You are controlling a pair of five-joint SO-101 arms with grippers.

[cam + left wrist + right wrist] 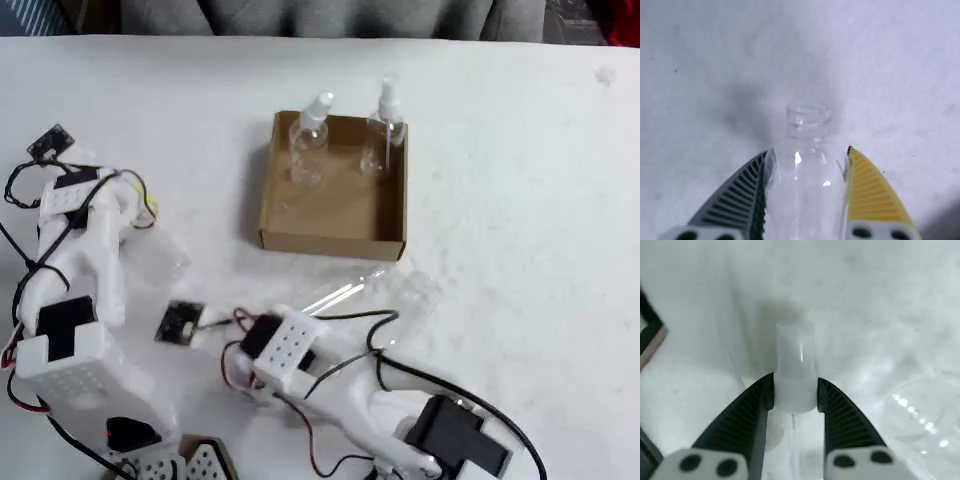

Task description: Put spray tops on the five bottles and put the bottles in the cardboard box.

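Cardboard box (330,241): two capped bottles (307,142) along far wall, near half seemingly free.

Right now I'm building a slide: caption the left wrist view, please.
Left gripper shut on a clear bottle, neck open with no spray top yet, against the white table.

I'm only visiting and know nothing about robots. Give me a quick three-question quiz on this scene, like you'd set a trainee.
1. True or false: the bottle in the left gripper is already capped.
2. How many capped bottles stand in the cardboard box? A) none B) two C) five
3. Fill in: the right gripper is shut on a ____.
Key: 1 false, its neck is bare; 2 B; 3 spray top.
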